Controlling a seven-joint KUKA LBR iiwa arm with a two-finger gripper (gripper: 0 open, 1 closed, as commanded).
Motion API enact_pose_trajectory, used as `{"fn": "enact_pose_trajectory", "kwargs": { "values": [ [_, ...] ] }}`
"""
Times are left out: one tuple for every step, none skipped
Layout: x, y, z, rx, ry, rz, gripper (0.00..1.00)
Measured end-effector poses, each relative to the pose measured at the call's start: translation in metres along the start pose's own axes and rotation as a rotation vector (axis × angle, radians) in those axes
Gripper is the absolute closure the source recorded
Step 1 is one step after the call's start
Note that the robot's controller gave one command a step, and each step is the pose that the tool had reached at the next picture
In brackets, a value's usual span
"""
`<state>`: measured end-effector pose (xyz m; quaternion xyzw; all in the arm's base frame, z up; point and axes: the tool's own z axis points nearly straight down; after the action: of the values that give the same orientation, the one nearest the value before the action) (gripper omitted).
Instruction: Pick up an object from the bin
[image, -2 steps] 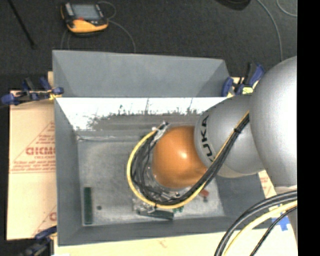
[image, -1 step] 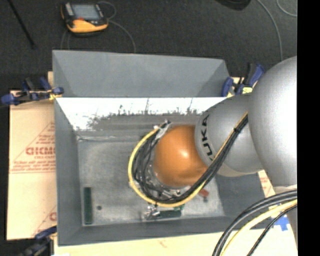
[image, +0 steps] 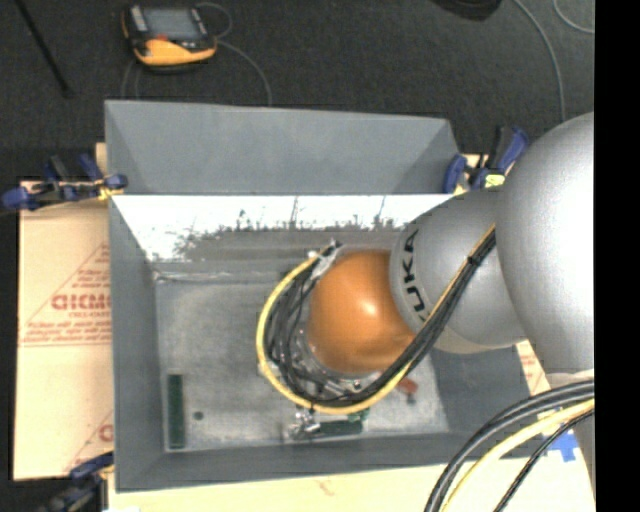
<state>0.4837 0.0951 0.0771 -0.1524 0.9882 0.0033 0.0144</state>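
gripper low at the near wall, over a flat green piece

start at the left of the grey bin. you see a slim dark green strip lying flat on the floor, its length running near to far. it is close along the left wall, towards the near left corner, and well apart from the arm.

moving to the middle, a loop of black and yellow cables curves down the left side of the orange cover on the wrist. under that cover, the gripper is down close to the floor, just beside the near wall. the cover and cables hide most of it, so you cannot tell whether it is open or closed, or whether it grips anything.

right there, a flat green piece pokes out from under the gripper. it lies along the foot of the near wall, a little right of the bin's middle. that is the thing the gripper is over; you cannot tell whether they touch.

further right, a small red bit lies on the floor just past the cover's edge, near the green piece but apart from it. the silver arm reaches in over the right wall.
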Motion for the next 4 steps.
{"fn": "enact_pose_trajectory", "kwargs": {
  "values": [
    [0.005,-0.052,-0.038,0.000,0.029,-0.077,0.00],
    [0.009,-0.085,-0.060,0.005,0.025,-0.120,0.00],
    [0.021,-0.039,-0.001,0.004,0.038,-0.205,1.00],
    [0.021,-0.039,-0.001,0.004,0.038,-0.204,1.00]
  ]
}}
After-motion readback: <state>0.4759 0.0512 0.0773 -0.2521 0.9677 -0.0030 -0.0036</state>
